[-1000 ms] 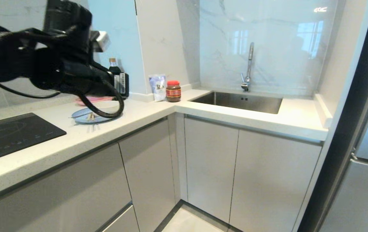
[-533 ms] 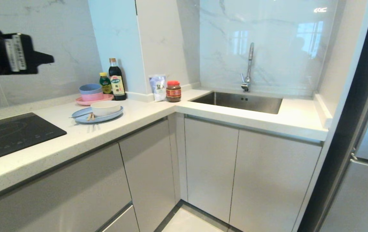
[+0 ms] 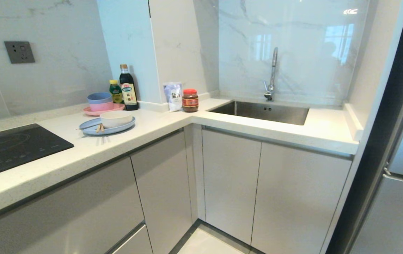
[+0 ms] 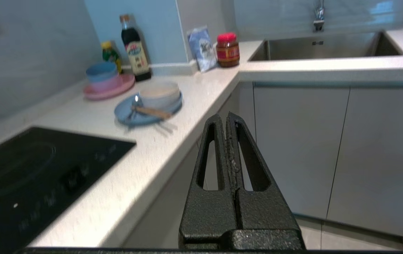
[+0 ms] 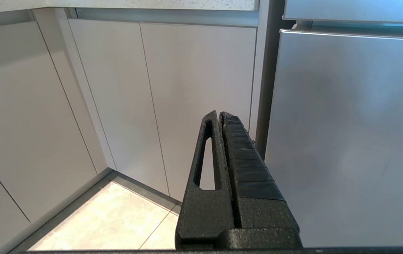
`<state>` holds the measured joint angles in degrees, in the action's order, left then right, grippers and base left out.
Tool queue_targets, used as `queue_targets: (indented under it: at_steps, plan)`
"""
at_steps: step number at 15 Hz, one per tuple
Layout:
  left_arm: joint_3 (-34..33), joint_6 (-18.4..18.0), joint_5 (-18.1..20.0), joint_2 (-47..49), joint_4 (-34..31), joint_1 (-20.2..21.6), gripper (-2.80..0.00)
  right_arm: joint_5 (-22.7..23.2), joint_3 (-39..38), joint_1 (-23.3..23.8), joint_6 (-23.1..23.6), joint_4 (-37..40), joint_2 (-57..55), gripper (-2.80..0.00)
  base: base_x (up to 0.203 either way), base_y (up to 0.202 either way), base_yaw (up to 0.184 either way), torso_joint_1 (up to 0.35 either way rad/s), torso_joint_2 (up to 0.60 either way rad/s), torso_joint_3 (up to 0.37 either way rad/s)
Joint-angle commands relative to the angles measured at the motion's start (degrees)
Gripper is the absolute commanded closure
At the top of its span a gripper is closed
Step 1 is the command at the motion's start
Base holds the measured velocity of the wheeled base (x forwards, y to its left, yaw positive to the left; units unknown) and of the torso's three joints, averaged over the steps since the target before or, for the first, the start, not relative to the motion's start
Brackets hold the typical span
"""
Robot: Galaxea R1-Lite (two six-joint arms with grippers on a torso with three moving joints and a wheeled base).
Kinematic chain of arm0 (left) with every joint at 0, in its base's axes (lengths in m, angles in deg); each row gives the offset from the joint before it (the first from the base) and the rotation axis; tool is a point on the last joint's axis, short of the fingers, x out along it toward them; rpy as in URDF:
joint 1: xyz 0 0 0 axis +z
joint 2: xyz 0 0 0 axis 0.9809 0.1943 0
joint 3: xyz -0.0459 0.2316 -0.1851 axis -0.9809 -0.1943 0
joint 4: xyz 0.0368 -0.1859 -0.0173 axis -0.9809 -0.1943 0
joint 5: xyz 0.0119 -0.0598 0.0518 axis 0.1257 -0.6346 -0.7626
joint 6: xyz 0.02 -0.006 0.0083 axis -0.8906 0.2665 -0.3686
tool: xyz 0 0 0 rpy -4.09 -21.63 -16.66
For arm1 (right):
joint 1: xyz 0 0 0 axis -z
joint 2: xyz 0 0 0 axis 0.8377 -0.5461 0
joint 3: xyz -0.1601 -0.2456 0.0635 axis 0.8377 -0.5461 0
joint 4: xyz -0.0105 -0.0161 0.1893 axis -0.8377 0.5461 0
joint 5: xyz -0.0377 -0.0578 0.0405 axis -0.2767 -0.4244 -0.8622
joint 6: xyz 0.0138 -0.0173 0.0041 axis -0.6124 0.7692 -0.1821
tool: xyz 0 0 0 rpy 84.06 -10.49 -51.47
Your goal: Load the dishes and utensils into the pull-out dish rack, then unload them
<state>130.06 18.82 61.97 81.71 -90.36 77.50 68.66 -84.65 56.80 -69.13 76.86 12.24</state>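
While both arms hang off the worktop (image 3: 159, 130):
Left end effector (image 4: 226, 121): pressed together, empty.
Right end effector (image 5: 219, 118): pressed together, empty.
Bowl (image 3: 115, 118): on blue plate (image 3: 90, 127).
Chopsticks (image 3: 99, 128): on plate.

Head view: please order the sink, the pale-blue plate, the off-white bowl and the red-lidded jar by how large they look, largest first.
1. sink
2. pale-blue plate
3. off-white bowl
4. red-lidded jar

The bowl and jar look nearly alike in size, and the jar stands a little farther back, so their order is unsure.
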Motion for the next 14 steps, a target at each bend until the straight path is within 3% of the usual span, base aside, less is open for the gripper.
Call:
queue_targets:
  at_steps: [1, 5, 10, 14]
  plan:
    - [-12.74, 1.86, 0.28, -13.35, 3.96, 0.96, 0.0, 0.0, -0.09, 0.01, -0.01, 0.0, 0.24, 0.0, 0.0, 0.0, 0.0, 0.0, 0.0, 0.0]
    - [-28.48, 8.71, 0.16, -28.27, 12.0, 2.58, 0.0, 0.0, -0.09, -0.01, -0.01, -0.05, 0.24, 0.0, 0.0, 0.0, 0.0, 0.0, 0.0, 0.0]
    - [-45.05, 10.24, -3.47, -42.65, 14.4, 1.92, 0.0, 0.0, -0.09, 0.01, -0.01, 0.0, 0.24, 0.0, 0.0, 0.0, 0.0, 0.0, 0.0, 0.0]
    - [-54.41, 12.75, -6.24, -43.57, 21.61, 1.74, 0.0, -0.01, -0.09, 0.01, -0.01, 0.0, 0.24, 0.0, 0.0, 0.0, 0.0, 0.0, 0.0, 0.0]
